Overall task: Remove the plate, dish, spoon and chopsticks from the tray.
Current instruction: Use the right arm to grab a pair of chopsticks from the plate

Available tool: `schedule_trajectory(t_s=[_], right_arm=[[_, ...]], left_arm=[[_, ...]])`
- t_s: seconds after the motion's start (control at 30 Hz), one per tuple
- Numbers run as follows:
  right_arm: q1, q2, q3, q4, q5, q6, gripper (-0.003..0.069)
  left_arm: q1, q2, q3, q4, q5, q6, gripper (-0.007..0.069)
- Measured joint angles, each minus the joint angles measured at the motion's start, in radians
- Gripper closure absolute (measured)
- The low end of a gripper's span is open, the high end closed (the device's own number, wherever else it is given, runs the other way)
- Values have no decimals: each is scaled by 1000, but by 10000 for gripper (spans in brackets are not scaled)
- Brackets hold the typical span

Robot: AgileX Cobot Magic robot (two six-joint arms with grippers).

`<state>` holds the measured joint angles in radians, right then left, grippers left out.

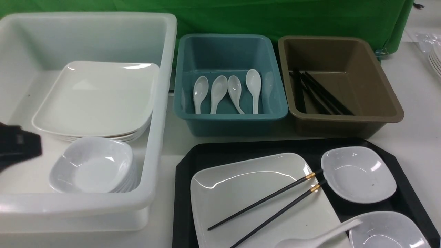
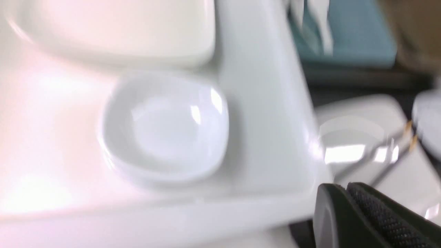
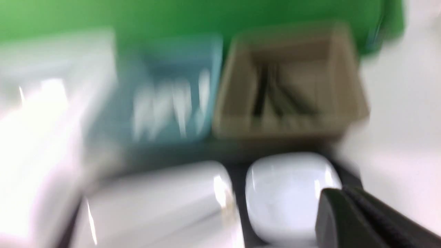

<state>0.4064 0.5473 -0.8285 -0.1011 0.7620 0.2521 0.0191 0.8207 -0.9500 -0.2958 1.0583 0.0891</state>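
Observation:
The black tray (image 1: pixel 262 146) sits front right. On it lies the large white plate (image 1: pixel 241 186), and the two black chopsticks (image 1: pixel 272 196) rest slantwise across the plate. A small white dish (image 1: pixel 358 174) is at the tray's far right, with a second dish (image 1: pixel 389 230) nearer. The white spoon (image 1: pixel 320 237) lies at the bottom edge. My left gripper (image 2: pixel 344 187) is shut and empty, over the white bin's near corner; its black body (image 1: pixel 17 146) shows at the far left. My right gripper (image 3: pixel 339 193) is shut and empty, high above the table; that view is blurred.
A big white bin (image 1: pixel 162 103) on the left holds stacked plates (image 1: pixel 96 100) and stacked small bowls (image 1: pixel 93 165). Behind the tray stand a teal bin (image 1: pixel 231 117) with several spoons and a brown bin (image 1: pixel 379 86) with black chopsticks. A green backdrop closes off the back.

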Motion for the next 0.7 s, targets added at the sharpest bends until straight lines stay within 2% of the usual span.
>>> schedule_trajectory(t_s=[0.1, 0.23, 0.3, 0.33, 0.4, 0.5, 0.6, 0.67, 0.7], right_arm=[[131, 250, -121, -6, 190, -44, 633], [210, 438, -158, -7, 206, -53, 604], [243, 557, -173, -5, 180, -47, 561], [254, 644, -182, 0, 147, -40, 516], [245, 757, -195, 28, 101, -35, 484], [207, 841, -216, 112, 87, -72, 484], [112, 965, -254, 308, 85, -155, 484], [71, 1025, -273, 379, 83, -169, 454], [57, 1054, -279, 403, 78, -166, 415]], left_arm=[[0, 82, 19, -67, 30, 100, 607], [0, 92, 39, -99, 44, 136, 617], [0, 85, 58, -88, 49, 146, 621], [0, 71, 70, -72, 57, 147, 624], [0, 47, 78, -61, 57, 147, 624], [0, 22, 79, -60, 57, 147, 624], [0, -12, 79, -60, 56, 147, 624], [0, -24, 79, -60, 56, 147, 624], [0, -29, 79, -60, 56, 147, 624]])
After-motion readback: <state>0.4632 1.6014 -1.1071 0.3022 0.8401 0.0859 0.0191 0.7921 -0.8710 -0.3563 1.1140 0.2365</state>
